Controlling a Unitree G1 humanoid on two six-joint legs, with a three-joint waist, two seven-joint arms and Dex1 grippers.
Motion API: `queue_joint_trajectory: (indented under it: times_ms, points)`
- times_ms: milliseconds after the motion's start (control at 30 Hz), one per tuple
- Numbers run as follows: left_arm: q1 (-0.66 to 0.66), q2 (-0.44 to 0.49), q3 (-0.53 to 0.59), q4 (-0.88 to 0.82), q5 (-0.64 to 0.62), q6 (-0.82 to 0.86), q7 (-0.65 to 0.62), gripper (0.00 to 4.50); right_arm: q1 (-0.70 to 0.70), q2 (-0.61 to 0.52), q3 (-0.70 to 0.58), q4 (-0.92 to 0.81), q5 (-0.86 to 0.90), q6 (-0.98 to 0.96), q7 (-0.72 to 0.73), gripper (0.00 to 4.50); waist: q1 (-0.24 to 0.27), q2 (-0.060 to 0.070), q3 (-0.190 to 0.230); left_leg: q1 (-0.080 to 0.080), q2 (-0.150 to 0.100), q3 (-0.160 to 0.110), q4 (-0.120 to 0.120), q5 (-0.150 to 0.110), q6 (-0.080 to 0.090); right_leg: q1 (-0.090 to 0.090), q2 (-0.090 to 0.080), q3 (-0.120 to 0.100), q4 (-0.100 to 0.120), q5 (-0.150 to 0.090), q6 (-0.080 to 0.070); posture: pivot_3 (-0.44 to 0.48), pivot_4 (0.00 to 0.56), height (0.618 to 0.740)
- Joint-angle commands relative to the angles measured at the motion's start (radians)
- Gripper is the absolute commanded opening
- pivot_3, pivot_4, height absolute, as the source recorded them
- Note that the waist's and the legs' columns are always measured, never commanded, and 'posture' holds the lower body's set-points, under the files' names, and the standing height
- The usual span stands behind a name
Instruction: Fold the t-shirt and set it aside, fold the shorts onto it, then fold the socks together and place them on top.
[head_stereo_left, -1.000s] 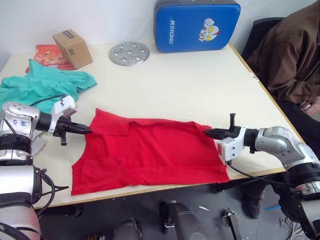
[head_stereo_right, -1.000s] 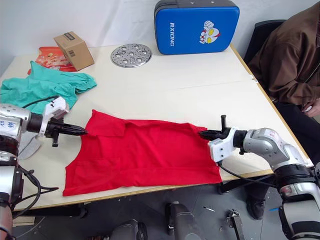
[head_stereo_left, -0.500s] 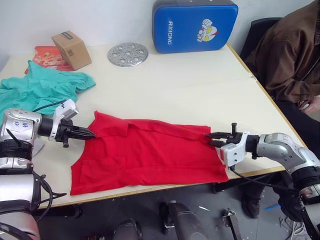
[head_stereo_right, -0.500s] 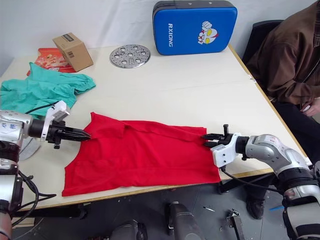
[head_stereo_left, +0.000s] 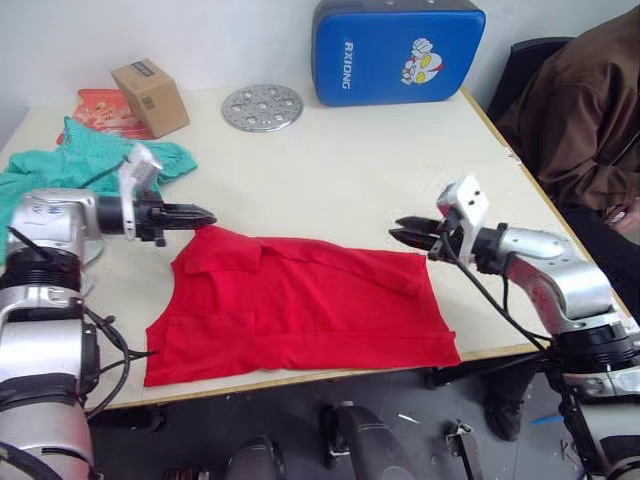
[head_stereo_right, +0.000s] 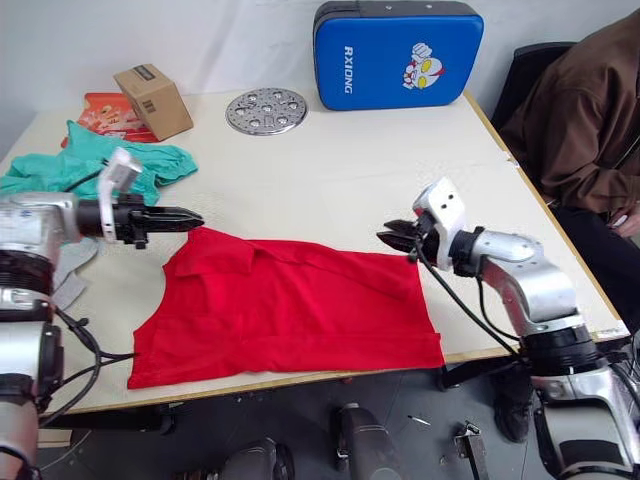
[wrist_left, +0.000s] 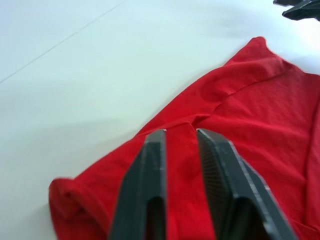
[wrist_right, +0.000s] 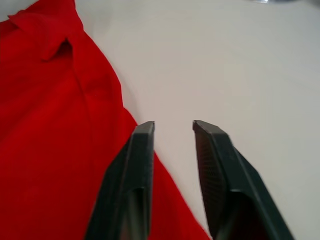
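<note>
t-shirt (head_stereo_left: 300, 305) flat (partly folded) | both hands open, above far edge

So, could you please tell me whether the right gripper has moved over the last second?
Yes: the right gripper has lifted off the red cloth t-shirt's corner, toward the blue padded case.

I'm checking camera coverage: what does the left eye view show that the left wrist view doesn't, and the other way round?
The left eye view alone takes in the teal shorts, cardboard box, perforated metal disc, blue pad and a seated person. The left wrist view alone gives a close look between the left gripper's open fingers. Both show the red t-shirt, the table and the right gripper.
</note>
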Motion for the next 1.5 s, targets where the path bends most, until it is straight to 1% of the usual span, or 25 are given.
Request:
queue_joint_trajectory:
  times_ms: [33, 133, 233, 367, 467, 567, 633, 733, 800, 867, 933, 1000, 1100, 1133, 1233, 1367, 1500]
  points:
    - [-0.040, -0.032, -0.027, 0.067, 0.071, -0.085, 0.081, 0.00, -0.033, 0.031, 0.008, 0.001, -0.051, 0.085, -0.066, 0.06, -0.003, 0.000, 0.000, 0.000, 0.000, 0.000, 0.000, 0.000, 0.000, 0.000, 0.000, 0.000, 0.000, 0.000, 0.000, 0.000, 0.150, 0.740]
    - [-0.041, -0.052, -0.054, 0.116, 0.118, -0.126, 0.096, 0.00, -0.015, 0.045, 0.034, -0.001, -0.089, 0.124, -0.065, 0.06, -0.009, 0.000, 0.000, 0.000, 0.000, 0.000, 0.000, 0.000, 0.000, 0.000, 0.000, 0.000, 0.000, 0.000, 0.000, 0.000, 0.150, 0.740]
    - [-0.020, -0.063, -0.087, 0.150, 0.166, -0.150, 0.099, 0.00, 0.033, 0.048, 0.060, -0.010, -0.121, 0.152, -0.060, 0.06, -0.013, 0.000, 0.000, 0.000, 0.000, 0.000, 0.000, 0.000, 0.000, 0.000, 0.000, 0.000, 0.000, 0.000, 0.000, 0.000, 0.150, 0.740]
    - [0.016, -0.050, -0.105, 0.163, 0.203, -0.177, 0.110, 0.00, 0.050, 0.026, 0.059, 0.072, -0.224, 0.108, -0.110, 0.06, -0.016, -0.001, -0.001, 0.002, 0.000, 0.001, 0.000, 0.000, -0.001, 0.001, 0.000, 0.000, 0.000, 0.000, 0.000, 0.000, 0.150, 0.740]
    - [0.054, -0.024, -0.095, 0.141, 0.207, -0.165, 0.117, 0.00, 0.041, 0.000, 0.034, 0.174, -0.297, 0.033, -0.151, 0.06, -0.014, -0.002, -0.001, 0.005, 0.000, 0.001, 0.000, 0.000, -0.001, 0.004, 0.000, 0.000, 0.000, 0.000, 0.000, 0.000, 0.150, 0.740]
    - [0.122, 0.019, -0.064, 0.052, 0.168, -0.103, 0.069, 0.00, 0.027, -0.012, -0.025, 0.230, -0.308, -0.008, -0.172, 0.06, -0.015, -0.003, -0.002, 0.005, -0.001, 0.001, 0.000, -0.001, -0.001, 0.006, 0.000, 0.000, 0.000, 0.000, 0.001, 0.000, 0.150, 0.740]
    - [0.169, 0.044, -0.035, -0.031, 0.132, -0.042, 0.040, 0.00, 0.018, -0.003, -0.076, 0.215, -0.276, -0.001, -0.165, 0.06, -0.016, -0.003, -0.002, 0.005, 0.000, 0.001, -0.001, 0.000, -0.001, 0.005, 0.000, 0.000, 0.000, 0.000, 0.000, 0.000, 0.150, 0.740]
    - [0.228, 0.074, 0.029, -0.198, 0.038, 0.088, -0.011, 0.00, 0.008, 0.011, -0.141, 0.118, -0.209, 0.036, -0.128, 0.06, -0.016, -0.002, -0.001, 0.005, 0.000, 0.001, -0.001, 0.000, -0.001, 0.003, 0.000, 0.000, 0.002, -0.001, 0.000, 0.000, 0.150, 0.740]
    - [0.220, 0.074, 0.079, -0.277, -0.031, 0.189, -0.018, 0.00, 0.001, 0.022, -0.162, 0.038, -0.168, 0.080, -0.116, 0.06, -0.015, -0.002, -0.001, 0.004, 0.000, 0.001, -0.001, 0.000, -0.001, 0.002, 0.000, 0.000, 0.003, -0.001, 0.000, 0.000, 0.150, 0.740]
    - [0.199, 0.065, 0.107, -0.322, -0.073, 0.260, 0.002, 0.00, -0.002, 0.042, -0.170, -0.036, -0.130, 0.137, -0.116, 0.06, -0.015, -0.002, -0.001, 0.002, 0.000, -0.001, 0.000, 0.000, -0.002, 0.001, 0.000, 0.000, 0.003, -0.001, 0.000, 0.000, 0.150, 0.740]
    - [0.176, 0.047, 0.106, -0.337, -0.075, 0.270, 0.043, 0.00, -0.003, 0.079, -0.160, -0.104, -0.099, 0.193, -0.131, 0.06, -0.015, -0.002, -0.001, 0.002, -0.001, -0.001, 0.000, 0.000, -0.002, 0.002, 0.000, 0.000, 0.003, -0.001, 0.000, 0.000, 0.150, 0.740]
    - [0.158, 0.022, 0.090, -0.325, -0.068, 0.258, 0.068, 0.00, 0.003, 0.129, -0.126, -0.161, -0.085, 0.231, -0.145, 0.06, -0.016, -0.002, -0.001, 0.002, -0.001, -0.001, 0.000, 0.000, -0.002, 0.004, 0.000, 0.000, 0.002, -0.001, 0.000, 0.000, 0.150, 0.740]
    - [0.138, -0.009, 0.060, -0.264, -0.022, 0.201, 0.125, 0.00, 0.018, 0.182, -0.083, -0.182, -0.101, 0.262, -0.174, 0.06, -0.016, -0.002, -0.001, 0.001, -0.001, 0.000, -0.001, 0.000, -0.002, 0.004, 0.000, 0.000, 0.003, -0.001, 0.001, 0.000, 0.150, 0.740]
    - [0.128, -0.019, 0.050, -0.230, 0.000, 0.173, 0.156, 0.00, 0.025, 0.193, -0.067, -0.179, -0.112, 0.262, -0.181, 0.06, -0.015, -0.002, -0.001, 0.002, -0.001, 0.000, -0.001, 0.000, -0.002, 0.003, 0.000, 0.000, 0.003, -0.001, 0.001, 0.000, 0.150, 0.740]
    - [0.086, -0.056, 0.019, -0.047, 0.076, 0.031, 0.271, 0.00, 0.059, 0.210, -0.024, -0.137, -0.152, 0.258, -0.205, 0.06, -0.013, -0.002, -0.001, 0.002, -0.001, -0.001, 0.000, 0.000, -0.002, 0.001, 0.000, 0.000, 0.002, -0.001, 0.001, 0.000, 0.150, 0.740]
    - [0.044, -0.072, -0.004, 0.125, 0.139, -0.119, 0.321, 0.00, 0.125, 0.139, -0.001, -0.130, -0.194, 0.255, -0.180, 0.06, -0.010, -0.002, -0.001, 0.001, -0.001, -0.001, -0.001, 0.000, -0.001, 0.001, 0.000, 0.000, 0.000, -0.001, 0.000, 0.000, 0.150, 0.740]
    - [0.016, -0.053, 0.007, 0.217, 0.162, -0.207, 0.338, 0.00, 0.190, 0.034, -0.047, -0.192, -0.174, 0.287, -0.142, 0.06, -0.007, -0.003, -0.002, 0.003, -0.001, -0.001, -0.003, -0.001, -0.001, 0.004, 0.000, 0.000, -0.002, -0.001, 0.001, 0.000, 0.150, 0.740]
